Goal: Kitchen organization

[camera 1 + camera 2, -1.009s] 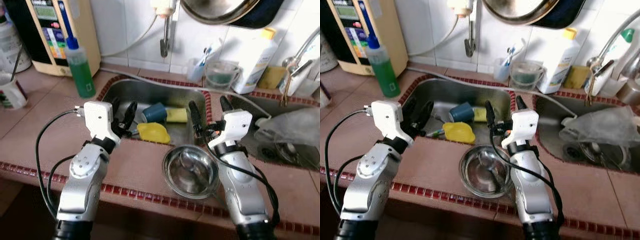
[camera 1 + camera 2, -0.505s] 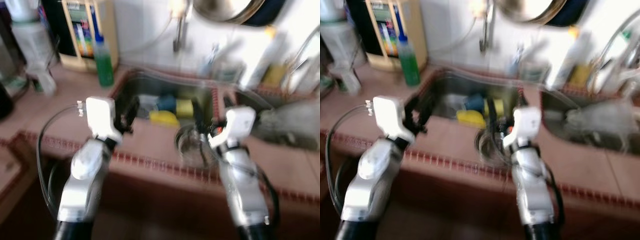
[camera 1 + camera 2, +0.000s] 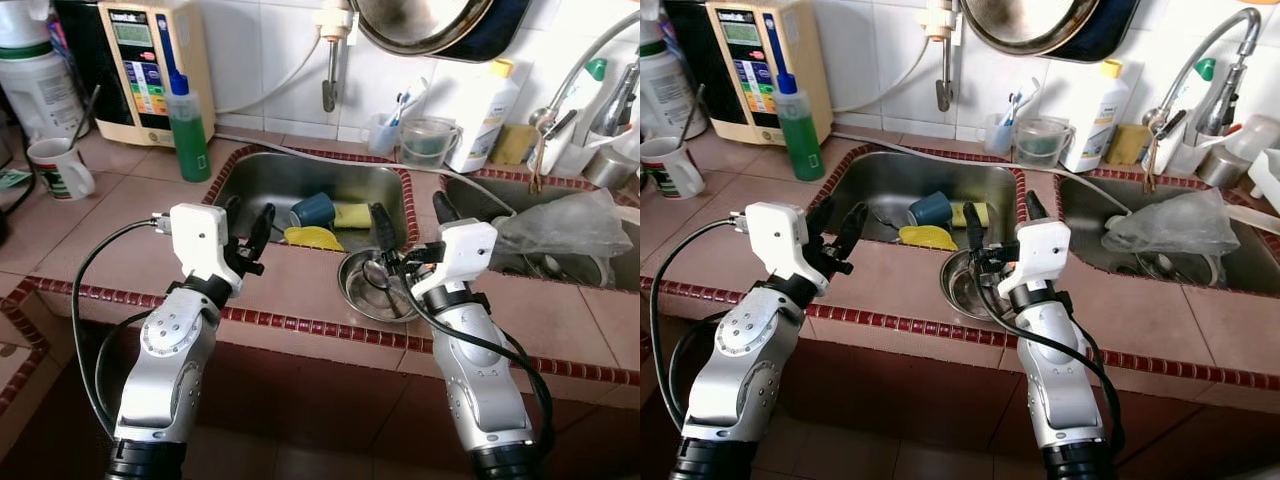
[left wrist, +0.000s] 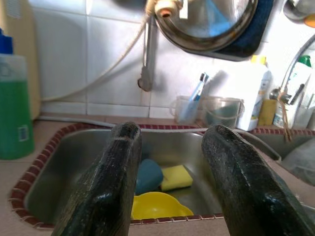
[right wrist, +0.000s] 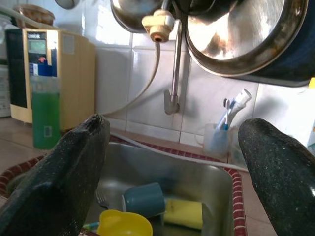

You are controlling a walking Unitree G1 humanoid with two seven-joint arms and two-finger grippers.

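A steel bowl [image 3: 375,287] with a spoon in it sits on the tiled counter's front strip, just before the left sink [image 3: 262,183]. In that sink lie a blue cup [image 3: 313,209], a yellow sponge [image 3: 352,215] and a yellow plastic bowl [image 3: 312,238]. My left gripper [image 3: 248,213] hovers open over the sink's near left rim, nothing between its fingers. My right gripper [image 3: 409,211] is open above the steel bowl's far side, holding nothing. The left wrist view looks past both fingers at the blue cup [image 4: 147,175] and yellow bowl [image 4: 155,206].
A green soap bottle [image 3: 188,130], a beige water unit [image 3: 135,55] and a mug [image 3: 60,168] stand at the back left. A toothbrush cup [image 3: 384,131], clear jug [image 3: 428,142] and white bottle [image 3: 481,115] line the wall. A plastic bag [image 3: 565,225] lies in the right sink.
The camera has pulled back and steadied, so more counter and its front edge show. Both arms have moved back too, with open fingers; the bowl and sink items lie as before.
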